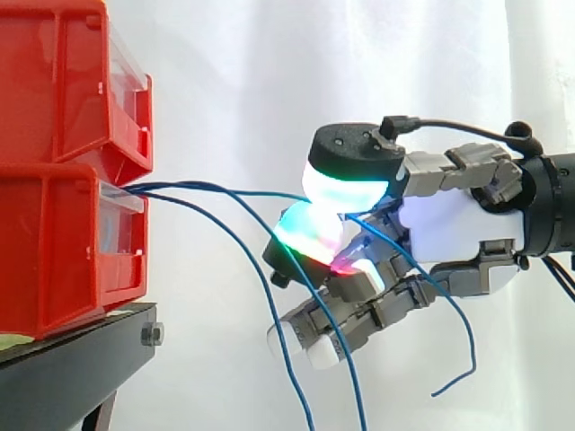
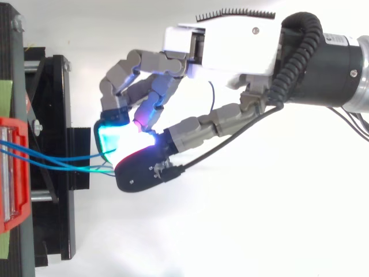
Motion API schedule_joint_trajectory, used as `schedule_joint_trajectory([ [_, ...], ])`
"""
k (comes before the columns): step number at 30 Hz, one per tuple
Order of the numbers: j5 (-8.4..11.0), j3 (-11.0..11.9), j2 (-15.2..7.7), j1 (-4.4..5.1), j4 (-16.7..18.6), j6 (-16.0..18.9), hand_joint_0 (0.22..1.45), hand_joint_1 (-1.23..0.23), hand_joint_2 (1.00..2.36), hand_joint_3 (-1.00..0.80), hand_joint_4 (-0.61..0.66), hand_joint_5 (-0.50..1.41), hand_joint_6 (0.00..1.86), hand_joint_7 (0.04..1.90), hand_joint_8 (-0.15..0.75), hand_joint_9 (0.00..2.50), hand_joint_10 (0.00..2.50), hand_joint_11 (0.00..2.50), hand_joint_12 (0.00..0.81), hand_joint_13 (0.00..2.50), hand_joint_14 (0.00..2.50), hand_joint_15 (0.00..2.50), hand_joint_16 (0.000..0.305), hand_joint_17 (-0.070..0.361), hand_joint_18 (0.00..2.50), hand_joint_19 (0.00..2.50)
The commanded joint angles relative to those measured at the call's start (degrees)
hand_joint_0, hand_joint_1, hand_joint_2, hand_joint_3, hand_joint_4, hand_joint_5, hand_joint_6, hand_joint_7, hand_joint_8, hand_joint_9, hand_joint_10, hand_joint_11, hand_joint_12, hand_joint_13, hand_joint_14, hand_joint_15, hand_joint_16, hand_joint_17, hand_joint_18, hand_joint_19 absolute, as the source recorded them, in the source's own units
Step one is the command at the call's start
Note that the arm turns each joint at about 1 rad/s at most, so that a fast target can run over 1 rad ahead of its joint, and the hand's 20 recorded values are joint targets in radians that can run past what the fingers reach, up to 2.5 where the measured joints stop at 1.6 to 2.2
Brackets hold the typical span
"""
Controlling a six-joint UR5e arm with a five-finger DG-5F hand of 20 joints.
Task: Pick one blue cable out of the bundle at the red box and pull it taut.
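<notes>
Bins: two red plastic bins (image 1: 54, 251), stacked at the left on a black stand (image 1: 72, 359).
Cables: three thin blue cables (image 1: 166, 187), as far as I can count, come out between the bins.
Held cable: one blue cable (image 1: 260, 193) runs almost straight rightward to the hand.
Hand: the robot hand (image 1: 449, 229), right of the bins, pinches this cable between its glowing pads (image 1: 346, 189).
Other cables: two hang down under the hand.

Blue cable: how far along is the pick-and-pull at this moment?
Done: the robot hand has one blue cable pinched between its pads. In hand: it runs nearly straight from the red box. Left: removing any last slack; the other cables droop loose.
</notes>
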Motion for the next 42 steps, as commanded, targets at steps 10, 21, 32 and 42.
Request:
schedule_joint_trajectory([
  [10, -1.13, 0.0, 0.0, -0.07, 1.3, 2.0, 0.63, -0.84, 1.01, 0.00, 0.04, -0.11, 0.94, 1.09, 0.438, 1.05, 0.01, 1.05, 0.492, 0.61, 0.01, 0.24, 0.063, 0.142, 0.54, 0.23],
  [21, -1.05, -6.4, 0.0, 0.10, 6.3, 3.0, 0.63, -0.84, 1.01, 0.00, 0.04, -0.11, 0.94, 1.09, 0.439, 1.04, 0.01, 1.03, 0.490, 0.61, 0.01, 0.24, 0.063, 0.142, 0.54, 0.24],
  [32, -1.92, -6.5, 0.0, -0.07, 8.5, 5.7, 0.63, -0.84, 1.01, 0.00, 0.04, -0.11, 0.94, 1.09, 0.435, 1.04, 0.01, 1.03, 0.487, 0.61, 0.01, 0.24, 0.063, 0.141, 0.53, 0.24],
  [42, -4.03, -6.4, 0.0, -0.07, 8.0, 6.0, 0.63, -0.84, 1.01, 0.00, 0.04, -0.11, 0.94, 1.09, 0.433, 1.03, 0.01, 1.03, 0.486, 0.61, 0.01, 0.24, 0.062, 0.141, 0.53, 0.24],
])
